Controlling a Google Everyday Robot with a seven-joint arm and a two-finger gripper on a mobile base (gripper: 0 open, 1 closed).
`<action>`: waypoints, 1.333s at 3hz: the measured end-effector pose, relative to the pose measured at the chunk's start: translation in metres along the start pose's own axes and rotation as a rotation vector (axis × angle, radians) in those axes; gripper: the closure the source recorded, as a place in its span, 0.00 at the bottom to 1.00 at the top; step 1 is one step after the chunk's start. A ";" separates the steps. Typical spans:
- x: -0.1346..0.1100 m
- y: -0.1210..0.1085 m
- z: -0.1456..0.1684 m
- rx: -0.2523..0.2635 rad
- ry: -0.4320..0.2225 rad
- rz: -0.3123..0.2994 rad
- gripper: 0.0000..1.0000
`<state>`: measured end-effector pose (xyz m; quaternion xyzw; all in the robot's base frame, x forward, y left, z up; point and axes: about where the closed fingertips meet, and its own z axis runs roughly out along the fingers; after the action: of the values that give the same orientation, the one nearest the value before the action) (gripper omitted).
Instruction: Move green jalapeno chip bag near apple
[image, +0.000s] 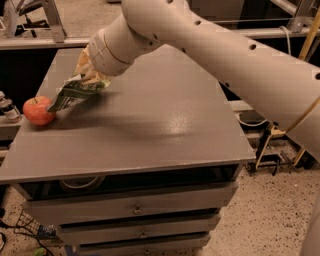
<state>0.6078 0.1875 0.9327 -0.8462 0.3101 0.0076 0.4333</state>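
Low over the left part of the grey table (170, 117), the gripper (86, 75) hangs at the end of the thick white arm (215, 45), which reaches in from the upper right. Its tan fingers (84, 62) are closed on the upper end of the green jalapeno chip bag (74, 94), so the gripper is holding the bag rather than standing wide.

The bag slants down and to the left from the gripper, crumpled, with its green foil and pale print facing the camera. Its lower corner points at the apple (38, 111). The apple sits on the table below and to the left of the gripper, close to the table's left edge, red-orange with its stem up. The bag's tip overlaps the apple's upper right side in this view; whether they touch cannot be told. Whether the bag's lower edge rests on the tabletop cannot be told either.

Below the gripper and nearer the camera, the table's front carries stacked drawers (135, 210), the top one slightly open.
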 end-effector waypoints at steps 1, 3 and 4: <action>-0.003 0.014 0.009 -0.047 0.011 -0.045 1.00; -0.006 0.015 0.012 -0.051 0.007 -0.048 0.61; -0.008 0.015 0.013 -0.054 0.004 -0.050 0.30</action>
<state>0.5968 0.1948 0.9155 -0.8651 0.2892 0.0035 0.4098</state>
